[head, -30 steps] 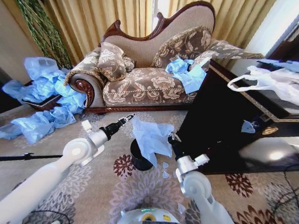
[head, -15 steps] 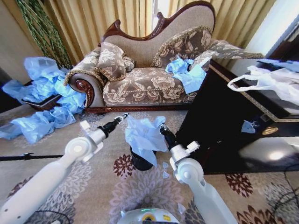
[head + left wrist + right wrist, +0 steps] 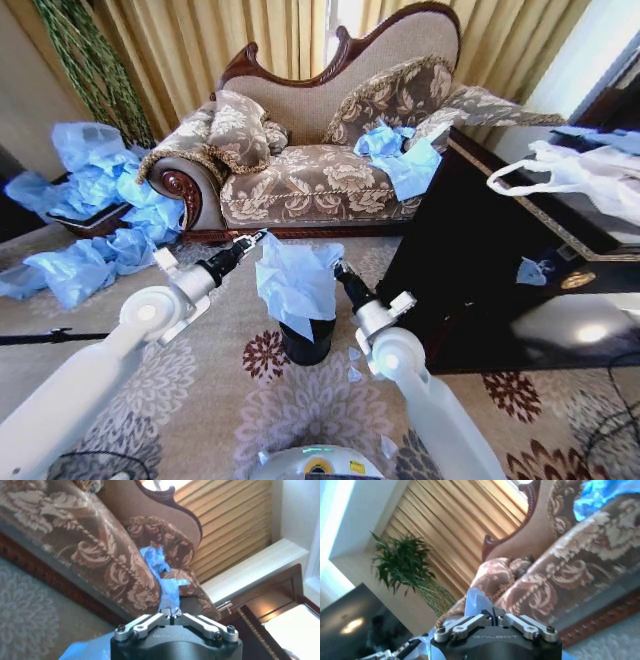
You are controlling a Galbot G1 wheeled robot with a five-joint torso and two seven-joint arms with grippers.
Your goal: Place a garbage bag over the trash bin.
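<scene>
Heaps of blue bags (image 3: 90,200) at far left on the floor by the sofa (image 3: 320,150). Left gripper (image 3: 258,237) reaches forward from the left arm, tip at the upper left edge of the garbage bag (image 3: 297,282); in the left wrist view its fingers (image 3: 172,612) are pressed together with a sliver of light blue plastic between them, so it is pinched on the bag edge. The garbage bag hangs crumpled in the air between the 2 grippers, directly over the trash bin (image 3: 307,340), lower tip dipping to the bin's rim, not spread over it. Bin stands on the patterned carpet (image 3: 250,400). Right gripper (image 3: 338,268) touches the bag's right edge; right wrist view shows its fingers (image 3: 492,612) closed with pale blue film sticking up between them. Dark table (image 3: 480,270) at right, white plastic bag (image 3: 570,175) on it.
</scene>
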